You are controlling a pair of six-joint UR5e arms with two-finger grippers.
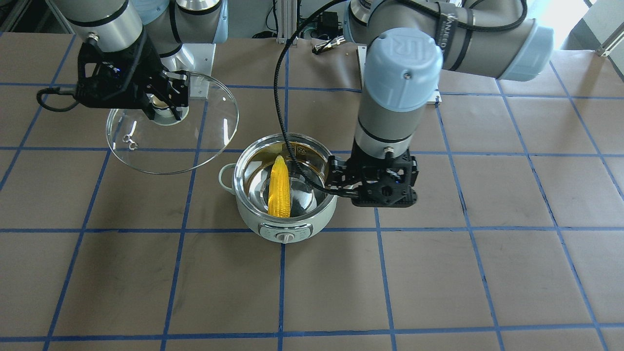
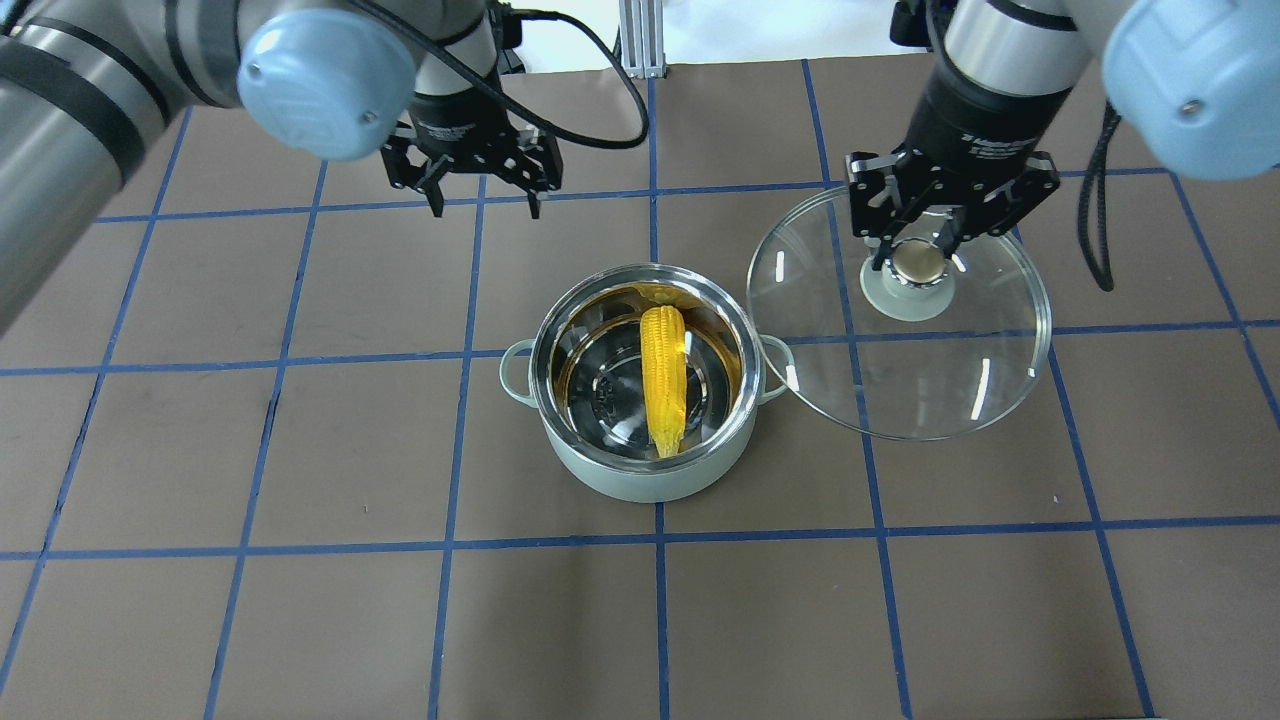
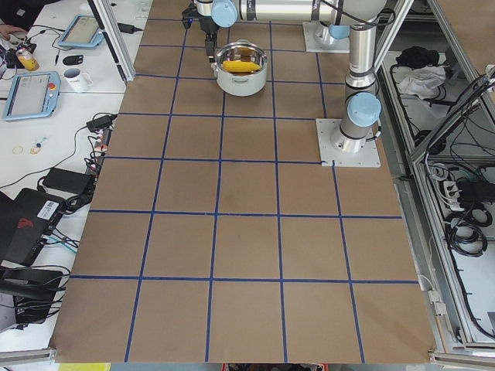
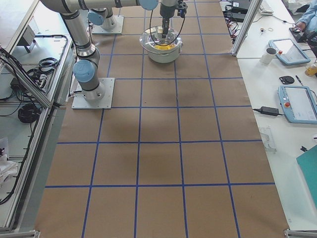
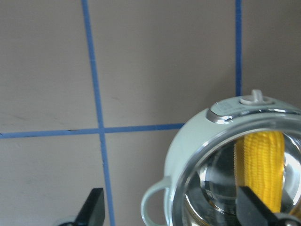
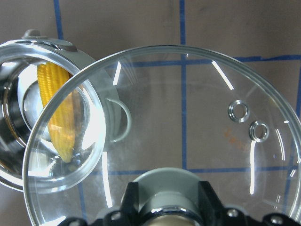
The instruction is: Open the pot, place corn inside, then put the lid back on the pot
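Observation:
The pale mint-green pot point(image 2: 640, 482) stands open at the table's middle, also in the front view point(image 1: 253, 220). The yellow corn point(image 2: 664, 375) lies inside it, tip against the steel wall point(image 1: 279, 187). My right gripper point(image 2: 920, 238) is shut on the beige knob of the clear glass lid point(image 2: 930, 370) and holds it tilted in the air beside the pot point(image 1: 195, 141). The right wrist view shows the lid point(image 6: 188, 141) overlapping the pot's rim point(image 6: 28, 47). My left gripper point(image 2: 485, 200) hovers open and empty by the pot's left handle point(image 5: 153, 205).
The table is brown paper with a blue tape grid point(image 2: 655, 540). The left arm's black cable point(image 1: 282, 122) hangs over the pot. The arm bases point(image 3: 348, 139) stand at the robot's edge. Side benches hold tablets and a mug point(image 4: 270, 54).

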